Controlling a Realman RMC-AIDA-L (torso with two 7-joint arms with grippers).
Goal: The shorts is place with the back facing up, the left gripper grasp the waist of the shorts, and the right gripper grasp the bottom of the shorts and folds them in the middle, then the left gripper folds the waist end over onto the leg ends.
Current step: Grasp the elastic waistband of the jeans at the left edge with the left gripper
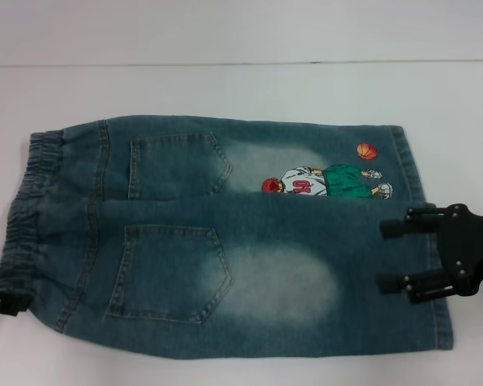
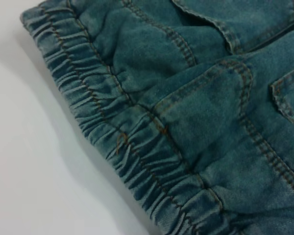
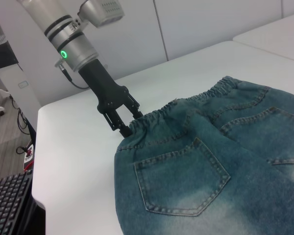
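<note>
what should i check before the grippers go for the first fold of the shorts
1. Back side up: ok, both back pockets show on the shorts.
2. Left gripper at the waist: ok, its tips touch the ruffled band at the near corner.
3. Left grip closed on cloth: not ok, fingers open.
4. Right gripper at the bottom of the shorts: ok, over the hem end.
5. Right gripper holding cloth: not ok, fingers spread open above the denim.
6. Shorts lying flat: ok, spread on the white table.
</note>
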